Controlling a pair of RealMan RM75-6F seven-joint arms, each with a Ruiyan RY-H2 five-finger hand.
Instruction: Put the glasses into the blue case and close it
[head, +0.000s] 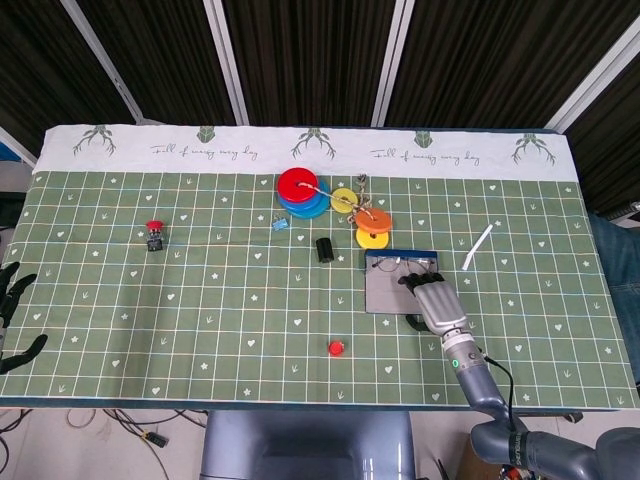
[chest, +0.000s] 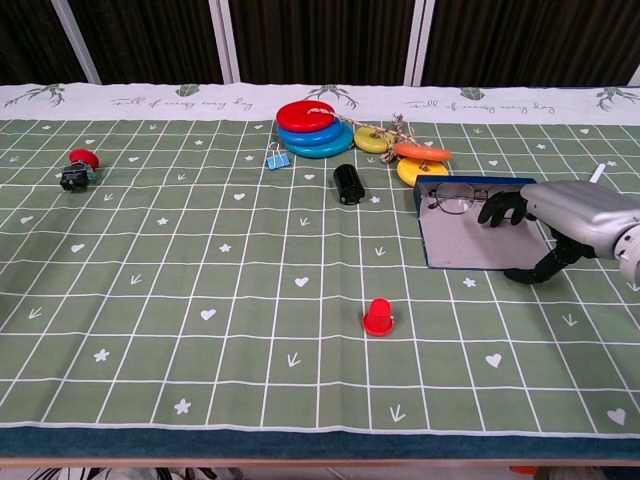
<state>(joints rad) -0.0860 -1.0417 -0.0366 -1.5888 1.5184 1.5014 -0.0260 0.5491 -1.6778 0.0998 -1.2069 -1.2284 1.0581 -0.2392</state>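
Nearest on the table stands a small red cup. Beyond it the right hand reaches over the open blue case, fingers curled down at the glasses lying along the case's far edge; whether it pinches them I cannot tell. The left hand hangs at the table's left edge, fingers spread and holding nothing.

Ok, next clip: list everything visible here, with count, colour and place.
blue case: one, open, grey inside, right of centre.
glasses: one pair, dark frame, at the case's far edge.
stacked rings: red on blue, far centre.
discs on string: yellow and orange, right of the rings.
binder clip: one, blue, by the rings.
black cylinder: one, centre.
red cap: one, near centre.
red-topped button: one, far left.
white stick: one, right.
right robot hand: silver, over the case's right side.
left robot hand: black, left edge.
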